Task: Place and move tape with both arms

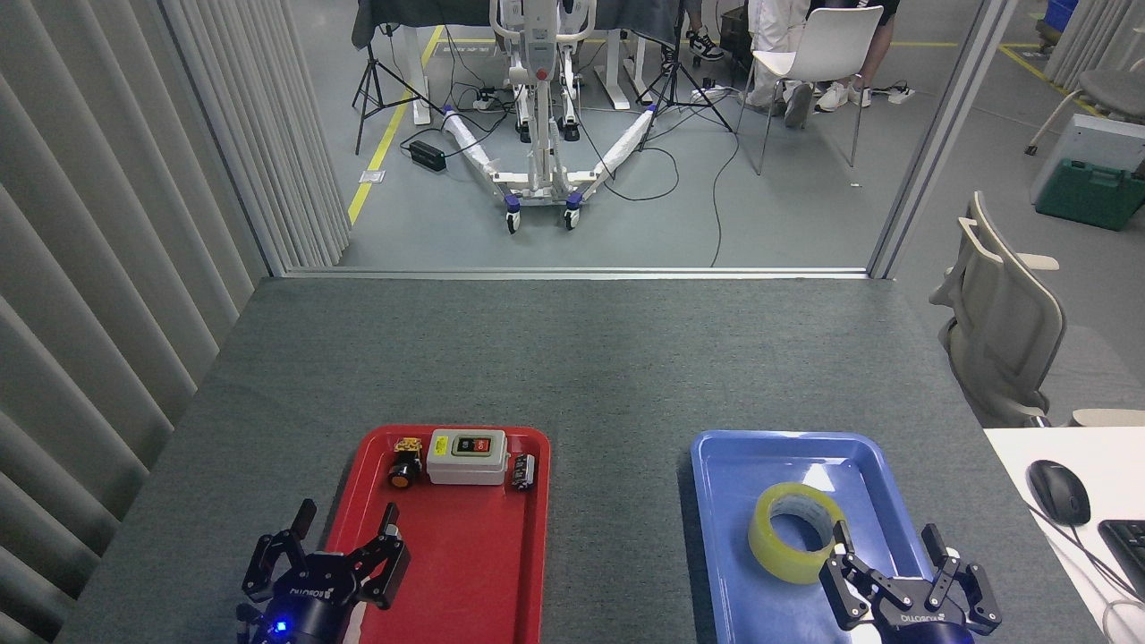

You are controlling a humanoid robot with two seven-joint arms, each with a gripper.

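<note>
The wide roll of translucent yellow packing tape with a pale core lies flat in the shallow blue plastic tray, around its middle, and the right arm's black two-finger gripper sits just beside it with its fingers spread apart and empty, the left finger close against the roll's near right edge. The step in hand looks to be the right arm's pick: a sound grasp would put one finger inside the core and one outside the wall, squarely across it, since the roll's lean could let it slip or roll. The left arm's black gripper hangs unclenched and empty over the near left rim of the red plastic tray, which also holds a grey switch box. Both wrists are cut off by the lower edge, and whether the right gripper's left finger touches the tape is hard to tell.
</note>
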